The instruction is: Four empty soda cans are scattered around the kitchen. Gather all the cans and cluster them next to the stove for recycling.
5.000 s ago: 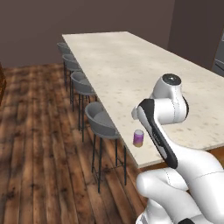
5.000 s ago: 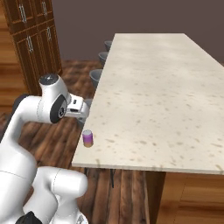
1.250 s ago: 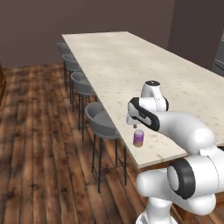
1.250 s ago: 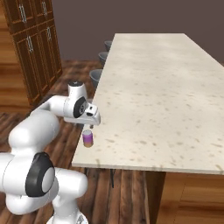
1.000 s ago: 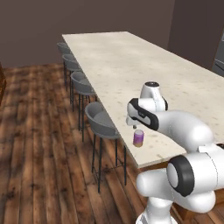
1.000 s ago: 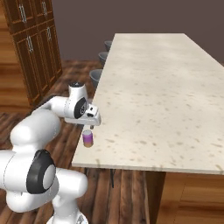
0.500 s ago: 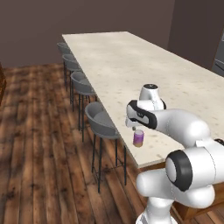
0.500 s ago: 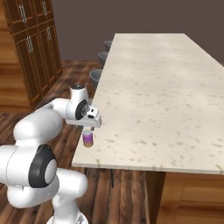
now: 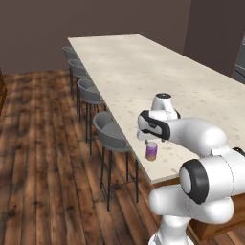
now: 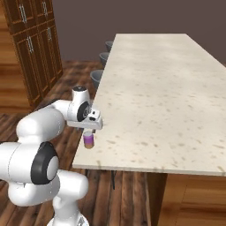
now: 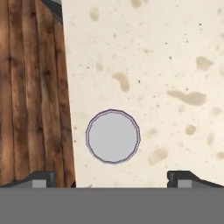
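A purple soda can (image 9: 151,151) (image 10: 88,140) with a pale orange lower band stands upright near the corner of the long stone counter (image 9: 143,76), close to its edge. From straight above, its silvery round top (image 11: 113,136) fills the middle of the hand view. My gripper (image 9: 148,140) (image 10: 89,128) (image 11: 112,179) hangs directly over the can, pointing down, open wide. Its two dark fingertips (image 11: 40,178) stand far apart, one to each side of the can's top, with nothing between them. The stove is out of view.
Several grey bar stools (image 9: 111,136) line the counter's side over the wooden floor (image 9: 43,158). Tall wooden cabinets (image 10: 31,44) stand at the far left of the right base view. The counter edge (image 11: 69,113) runs just beside the can.
The hand has sunk a little lower over the purple can and the arm has reached further out. The jaws stay wide apart. The can has not moved.
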Controlling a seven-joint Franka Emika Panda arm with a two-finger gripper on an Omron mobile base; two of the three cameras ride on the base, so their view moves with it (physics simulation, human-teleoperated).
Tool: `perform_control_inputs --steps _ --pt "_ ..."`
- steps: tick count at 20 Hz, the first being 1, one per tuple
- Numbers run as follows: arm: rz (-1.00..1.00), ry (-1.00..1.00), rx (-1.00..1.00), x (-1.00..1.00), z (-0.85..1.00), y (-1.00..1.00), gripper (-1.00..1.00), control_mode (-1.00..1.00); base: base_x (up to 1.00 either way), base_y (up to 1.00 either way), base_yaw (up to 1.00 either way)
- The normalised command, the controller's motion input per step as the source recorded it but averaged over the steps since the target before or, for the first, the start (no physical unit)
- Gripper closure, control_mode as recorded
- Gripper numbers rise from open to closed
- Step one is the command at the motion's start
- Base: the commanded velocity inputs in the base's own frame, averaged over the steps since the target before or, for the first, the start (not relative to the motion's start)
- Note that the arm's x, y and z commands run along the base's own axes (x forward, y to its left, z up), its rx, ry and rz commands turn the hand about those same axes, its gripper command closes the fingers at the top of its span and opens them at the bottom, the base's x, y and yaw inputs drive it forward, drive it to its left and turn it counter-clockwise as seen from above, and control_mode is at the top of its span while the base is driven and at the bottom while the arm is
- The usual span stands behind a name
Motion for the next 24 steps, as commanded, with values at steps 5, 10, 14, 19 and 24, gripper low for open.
perform_control_inputs --steps 5,10,14,19,24 --pt "0.0 0.02 0.0 0.07 -0.1 0.0 -1.0 -1.0 0.0 0.0 0.0" --pt "0.0 0.03 0.0 0.08 -0.09 0.0 -1.0 -1.0 0.0 0.0 0.0" --pt "0.0 0.03 0.0 0.08 -0.09 0.0 -1.0 -1.0 0.0 0.0 0.0" --pt "0.0 0.03 0.0 0.07 -0.09 0.0 -1.0 -1.0 0.0 0.0 0.0" --pt "0.0 0.03 0.0 0.06 -0.09 0.0 -1.0 -1.0 0.0 0.0 0.0"
